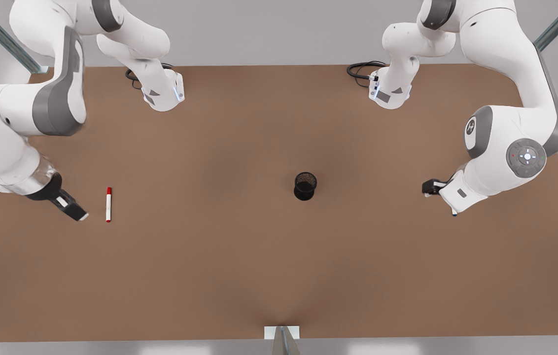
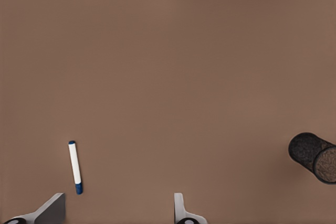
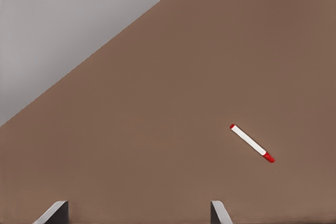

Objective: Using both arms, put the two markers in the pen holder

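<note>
Front view: the red marker point(image 1: 108, 204) is seen lying flat near the counter point(image 1: 239, 266) edge on the front view's left, just beside the right gripper point(image 1: 78, 215); the pen holder point(image 1: 305, 186) is planted mid-counter.

Left wrist view: the blue marker point(image 2: 75, 167) is found lying near one finger of the left gripper point(image 2: 118, 211), fingers spread wide.

Right wrist view: the right fingers are spread too, with the red marker's long axis slanted off to one side.

The pen holder point(image 1: 305, 186) stands mid-table point(image 1: 239, 276), markers point(image 1: 108, 204) lying at opposite sides.
</note>
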